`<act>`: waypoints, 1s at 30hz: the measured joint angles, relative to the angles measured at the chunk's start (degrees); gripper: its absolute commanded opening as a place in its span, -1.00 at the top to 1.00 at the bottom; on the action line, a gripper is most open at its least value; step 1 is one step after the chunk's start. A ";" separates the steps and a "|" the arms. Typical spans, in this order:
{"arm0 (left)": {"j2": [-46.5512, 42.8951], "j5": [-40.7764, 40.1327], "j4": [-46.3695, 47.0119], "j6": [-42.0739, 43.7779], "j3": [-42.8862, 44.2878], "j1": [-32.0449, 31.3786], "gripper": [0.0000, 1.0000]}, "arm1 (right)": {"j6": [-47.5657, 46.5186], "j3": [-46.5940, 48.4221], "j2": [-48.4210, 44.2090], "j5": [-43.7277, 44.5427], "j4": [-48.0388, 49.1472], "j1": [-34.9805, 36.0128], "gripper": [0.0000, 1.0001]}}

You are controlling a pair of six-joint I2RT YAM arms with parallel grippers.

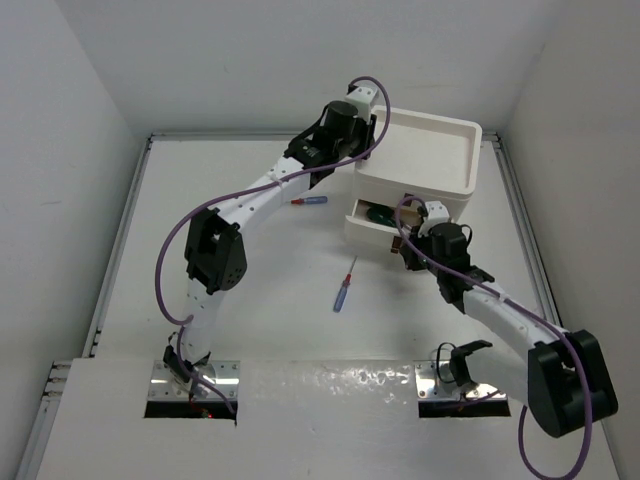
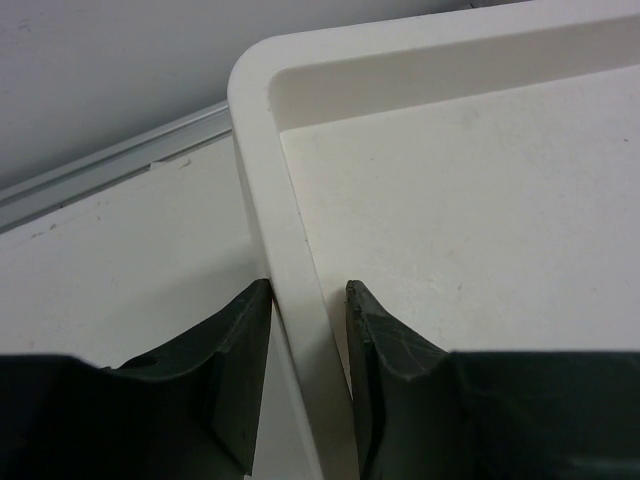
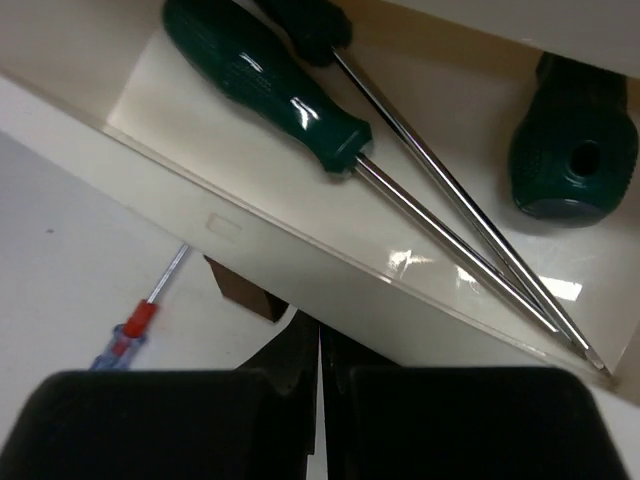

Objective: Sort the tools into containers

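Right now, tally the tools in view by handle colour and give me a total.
Green-handled screwdrivers, in the open drawer: 3
Blue-and-red screwdrivers, on the table: 2
Total: 5

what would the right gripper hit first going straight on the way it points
The right gripper would likely meet the open drawer's white front wall, beside its brown tab handle; depth is unclear.
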 measured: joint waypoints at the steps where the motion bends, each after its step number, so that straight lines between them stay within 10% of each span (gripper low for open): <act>1: 0.00 0.00 0.07 0.04 -0.02 0.00 0.85 | -0.28 0.00 0.85 0.59 0.35 0.00 1.00; 30: -0.22 -0.92 3.52 3.30 -1.79 0.04 1.00 | -4.09 8.02 19.08 13.11 18.58 0.76 1.00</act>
